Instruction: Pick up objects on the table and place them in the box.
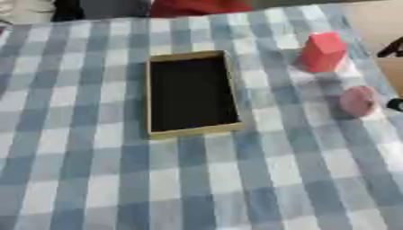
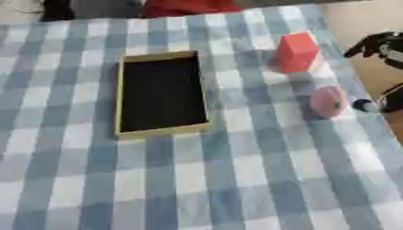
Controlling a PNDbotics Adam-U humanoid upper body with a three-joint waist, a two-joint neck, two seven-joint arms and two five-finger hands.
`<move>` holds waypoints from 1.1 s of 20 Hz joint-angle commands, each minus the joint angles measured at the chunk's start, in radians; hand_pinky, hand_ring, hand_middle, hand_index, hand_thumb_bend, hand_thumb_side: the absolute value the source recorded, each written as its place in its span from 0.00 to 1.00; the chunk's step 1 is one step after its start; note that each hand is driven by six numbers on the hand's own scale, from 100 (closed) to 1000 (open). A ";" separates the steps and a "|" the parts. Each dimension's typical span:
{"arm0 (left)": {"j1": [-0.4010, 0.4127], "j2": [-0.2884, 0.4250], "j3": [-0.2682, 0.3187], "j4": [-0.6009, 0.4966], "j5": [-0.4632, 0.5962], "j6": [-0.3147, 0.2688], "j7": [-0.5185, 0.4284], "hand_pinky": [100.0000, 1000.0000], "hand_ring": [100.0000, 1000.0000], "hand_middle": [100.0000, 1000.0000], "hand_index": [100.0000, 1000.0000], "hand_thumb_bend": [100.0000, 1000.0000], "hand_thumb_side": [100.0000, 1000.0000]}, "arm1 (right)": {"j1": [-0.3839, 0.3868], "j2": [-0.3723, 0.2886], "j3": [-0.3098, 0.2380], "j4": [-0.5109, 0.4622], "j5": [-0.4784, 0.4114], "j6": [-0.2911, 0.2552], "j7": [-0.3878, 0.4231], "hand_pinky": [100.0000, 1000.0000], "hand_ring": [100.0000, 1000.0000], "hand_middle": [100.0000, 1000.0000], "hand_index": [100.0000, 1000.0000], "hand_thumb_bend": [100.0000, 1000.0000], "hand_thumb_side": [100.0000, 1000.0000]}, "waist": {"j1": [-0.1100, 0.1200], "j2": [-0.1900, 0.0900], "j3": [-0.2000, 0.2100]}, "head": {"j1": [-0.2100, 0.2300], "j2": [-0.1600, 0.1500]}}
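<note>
An open shallow box (image 1: 191,93) with tan walls and a black inside lies flat on the checked cloth, and nothing shows inside it. To its right and farther back stands a red block (image 2: 297,52). A pink round object (image 2: 328,102) lies nearer, right of the box. My right hand (image 2: 383,42) comes in at the right edge, mostly cut off by the frame. Its dark fingers are spread, and one fingertip (image 2: 364,105) sits just right of the pink object without holding it. My left hand shows in neither view.
A blue and white checked cloth (image 1: 94,170) covers the table. The table's right edge (image 2: 346,54) runs close behind the red block and the pink object, with bare floor beyond. Someone in dark and red clothing sits at the far edge.
</note>
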 commanded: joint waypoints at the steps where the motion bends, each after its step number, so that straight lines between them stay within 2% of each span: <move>1: -0.002 0.021 0.010 -0.015 0.001 -0.002 0.002 0.86 0.84 0.76 0.85 0.05 0.83 | -0.020 -0.023 -0.047 -0.020 -0.008 -0.011 -0.007 0.75 0.81 0.82 0.86 0.44 0.00 | -0.001 -0.016 -0.003 | 0.001 0.012; 4: 0.000 0.021 0.009 -0.015 0.001 -0.002 0.002 0.86 0.84 0.76 0.85 0.05 0.83 | -0.024 -0.026 -0.062 -0.032 -0.014 -0.013 -0.001 0.76 0.81 0.82 0.87 0.45 0.00 | -0.003 -0.015 -0.005 | 0.001 0.015; 8: -0.001 0.020 0.008 -0.015 0.002 -0.003 0.002 0.86 0.84 0.76 0.85 0.04 0.83 | -0.023 -0.028 -0.055 -0.028 -0.017 -0.022 0.026 0.76 0.81 0.82 0.87 0.45 0.00 | -0.005 -0.014 -0.004 | -0.003 0.015; 16: -0.003 0.018 0.005 -0.015 0.005 -0.006 0.000 0.86 0.84 0.76 0.85 0.04 0.83 | -0.043 -0.024 -0.008 0.017 -0.021 -0.046 0.070 0.76 0.82 0.82 0.86 0.44 0.03 | -0.002 -0.010 0.003 | -0.016 0.011; 22: -0.006 0.014 0.000 -0.015 0.010 -0.008 -0.005 0.86 0.84 0.76 0.85 0.04 0.83 | -0.087 -0.008 0.034 0.074 -0.004 -0.051 0.081 0.75 0.81 0.80 0.85 0.44 0.05 | 0.002 -0.009 0.010 | -0.035 0.004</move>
